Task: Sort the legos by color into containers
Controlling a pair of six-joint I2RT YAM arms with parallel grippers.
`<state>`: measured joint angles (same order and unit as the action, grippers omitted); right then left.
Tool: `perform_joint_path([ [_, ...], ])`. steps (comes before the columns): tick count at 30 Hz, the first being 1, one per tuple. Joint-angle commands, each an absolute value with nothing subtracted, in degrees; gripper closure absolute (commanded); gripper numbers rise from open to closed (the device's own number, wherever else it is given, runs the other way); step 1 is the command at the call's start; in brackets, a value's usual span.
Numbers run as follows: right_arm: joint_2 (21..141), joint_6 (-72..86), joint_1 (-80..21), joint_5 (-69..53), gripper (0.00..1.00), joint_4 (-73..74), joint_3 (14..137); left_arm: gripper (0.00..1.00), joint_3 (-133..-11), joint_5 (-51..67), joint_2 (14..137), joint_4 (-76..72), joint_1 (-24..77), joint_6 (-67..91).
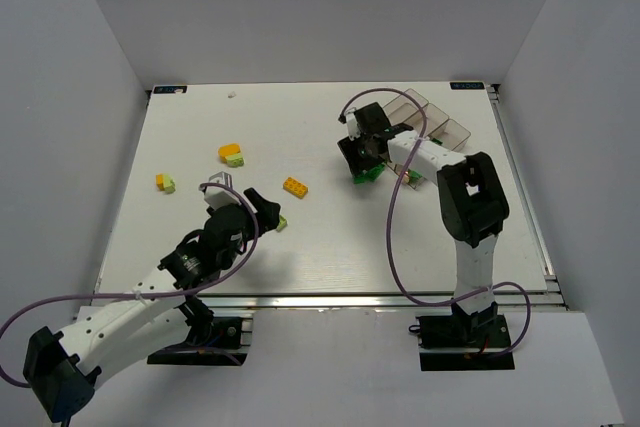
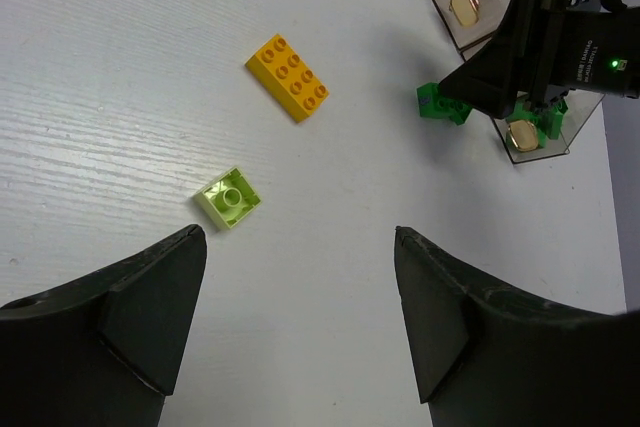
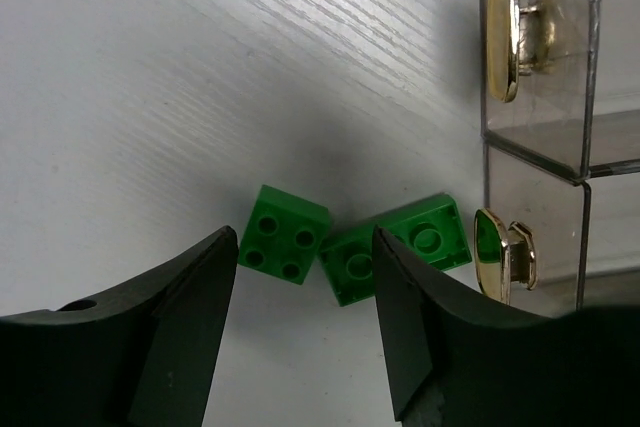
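Observation:
Two dark green legos lie touching on the table: a square one studs-up [image 3: 285, 234] and a longer one upside down [image 3: 410, 242], just left of the containers [image 3: 535, 137]. My right gripper [image 3: 304, 233] hangs over them, open, its jaws either side of the square brick with nothing gripped. From above, this gripper [image 1: 365, 161] and the green pair [image 1: 368, 176] sit to the left of the clear bins [image 1: 432, 117]. My left gripper [image 2: 300, 235] is open and empty above bare table, short of a pale lime brick [image 2: 229, 198] and an orange-yellow brick [image 2: 287, 77].
An orange brick stuck to a lime one [image 1: 232, 154] lies mid-left, and a smaller orange and lime pair [image 1: 165, 183] sits further left. The bins have gold knobs [image 3: 503, 37]. White walls enclose the table [image 1: 300, 117] on three sides.

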<state>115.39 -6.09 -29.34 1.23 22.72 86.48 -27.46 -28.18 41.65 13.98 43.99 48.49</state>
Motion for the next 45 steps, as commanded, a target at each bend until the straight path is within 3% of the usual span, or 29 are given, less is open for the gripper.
perform_joint_path([
  [1,116.1,-5.1,-29.53,4.57,0.38,21.45,88.16,0.15,-28.12,-29.62,42.1,13.54,43.68,47.81],
  [21,118.56,-5.54,-29.62,-2.11,0.39,21.8,87.45,0.14,-28.21,-29.62,43.33,13.1,43.77,47.99],
  [45,119.62,-7.03,-31.29,-0.44,0.46,21.89,85.17,0.14,-27.77,-29.97,41.84,13.8,43.77,48.87],
])
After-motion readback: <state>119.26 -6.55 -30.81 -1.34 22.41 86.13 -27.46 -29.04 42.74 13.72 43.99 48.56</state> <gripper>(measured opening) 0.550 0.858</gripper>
